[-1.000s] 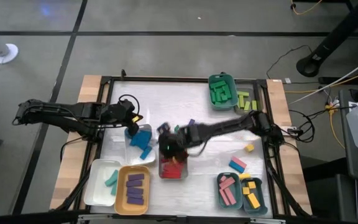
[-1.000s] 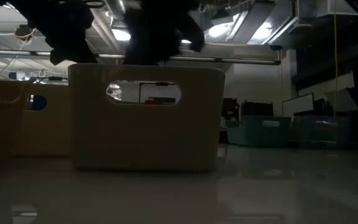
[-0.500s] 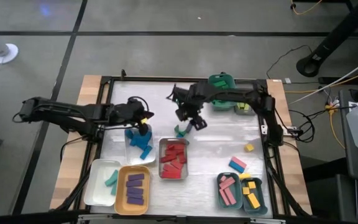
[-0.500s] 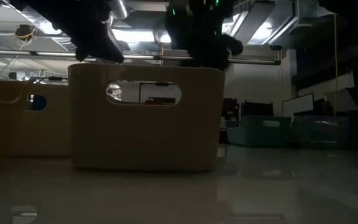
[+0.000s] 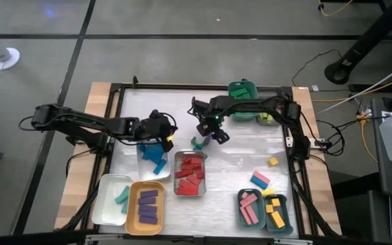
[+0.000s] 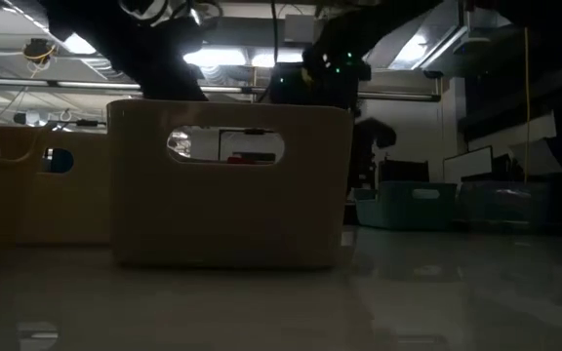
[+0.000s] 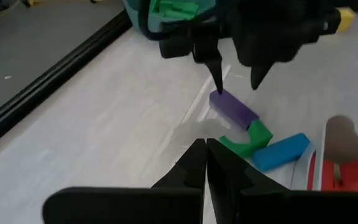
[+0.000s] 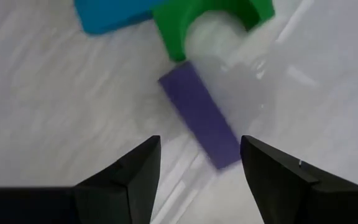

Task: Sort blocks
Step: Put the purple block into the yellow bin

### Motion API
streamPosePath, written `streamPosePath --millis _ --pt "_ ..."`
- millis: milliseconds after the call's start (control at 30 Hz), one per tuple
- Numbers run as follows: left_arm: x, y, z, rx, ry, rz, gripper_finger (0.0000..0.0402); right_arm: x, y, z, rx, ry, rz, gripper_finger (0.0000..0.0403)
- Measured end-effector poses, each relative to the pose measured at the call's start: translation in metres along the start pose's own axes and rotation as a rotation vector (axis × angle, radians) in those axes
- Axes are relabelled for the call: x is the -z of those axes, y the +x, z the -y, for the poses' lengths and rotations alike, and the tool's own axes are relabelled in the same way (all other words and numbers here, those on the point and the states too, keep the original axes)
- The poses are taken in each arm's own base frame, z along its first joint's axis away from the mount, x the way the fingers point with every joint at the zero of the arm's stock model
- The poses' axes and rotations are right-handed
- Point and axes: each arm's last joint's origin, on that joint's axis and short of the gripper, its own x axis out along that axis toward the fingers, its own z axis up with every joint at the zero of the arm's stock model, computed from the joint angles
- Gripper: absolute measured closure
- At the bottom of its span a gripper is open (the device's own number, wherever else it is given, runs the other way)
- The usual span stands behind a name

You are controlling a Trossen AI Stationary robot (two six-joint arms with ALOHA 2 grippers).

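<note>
Near the middle of the high view, the right gripper (image 5: 211,131) hangs with fingers spread over a small cluster of blocks (image 5: 199,143), while the left gripper (image 5: 167,138), pinched shut and empty, sits centre-left above the tray of blue blocks (image 5: 154,155). Low view, centre: a cream bin (image 6: 229,185) hides the table. Left wrist view, centre right: a purple block (image 7: 234,110) lies under the spread fingers, beside green (image 7: 252,140) and blue (image 7: 280,151) ones. Right wrist view, centre: the purple block (image 8: 200,115) lies between wide fingers (image 8: 127,176), untouched.
</note>
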Motion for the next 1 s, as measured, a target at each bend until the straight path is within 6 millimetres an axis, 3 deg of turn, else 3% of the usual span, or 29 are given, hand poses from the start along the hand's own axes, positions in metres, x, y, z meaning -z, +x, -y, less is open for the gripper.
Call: streamPosePath --millis 200,600,700,933,1000 --pt "0.001 0.003 0.001 -0.001 0.001 -0.006 0.0400 0.001 0.022 -0.001 0.087 -0.030 0.018 0.0182" --pt "0.000 0.002 0.001 0.001 -0.009 0.002 0.0400 0.014 0.039 -0.008 0.071 -0.005 -0.024 0.0190" --pt "0.000 0.002 0.001 0.001 -0.012 0.002 0.0400 0.014 0.040 -0.007 0.080 0.035 -0.016 0.0217" --pt "0.000 0.002 0.001 0.002 -0.033 0.002 0.0400 0.013 0.040 -0.004 0.143 0.061 -0.045 0.0336" --pt "0.000 0.002 0.001 0.002 -0.034 0.002 0.0400 0.012 0.036 -0.003 0.172 0.061 -0.074 0.0352"
